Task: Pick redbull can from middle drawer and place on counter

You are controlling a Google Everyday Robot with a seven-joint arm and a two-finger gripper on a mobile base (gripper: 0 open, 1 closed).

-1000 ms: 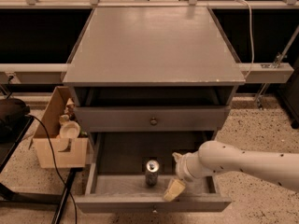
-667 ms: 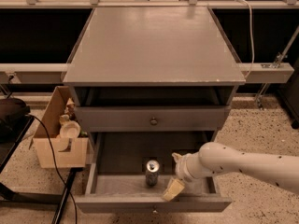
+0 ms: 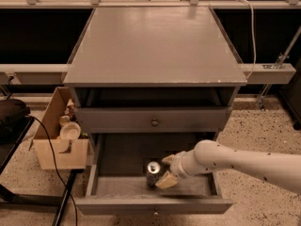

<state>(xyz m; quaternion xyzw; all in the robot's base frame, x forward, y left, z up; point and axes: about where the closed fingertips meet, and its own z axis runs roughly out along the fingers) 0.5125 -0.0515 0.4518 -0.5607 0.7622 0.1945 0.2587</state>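
The redbull can (image 3: pixel 153 173) stands upright on the floor of the open middle drawer (image 3: pixel 188 186), near its front centre, silver lid up. My gripper (image 3: pixel 165 170) reaches in from the right on a white arm, just to the right of the can. Its two tan fingers (image 3: pixel 166 180) are spread apart, one behind and one in front of the can's right side, with the tips close to the can. The counter (image 3: pixel 155 41) is the flat grey top of the cabinet, above and behind.
The upper drawer front with a round knob (image 3: pixel 154 122) is closed above the open drawer. A cardboard box (image 3: pixel 61 145) with cups stands on the floor to the left, beside a black cable (image 3: pixel 51 154). A white cable (image 3: pixel 254 32) hangs at the right.
My gripper has moved left and a little further into the drawer, so its fingers now sit right beside the can. The can has not moved.
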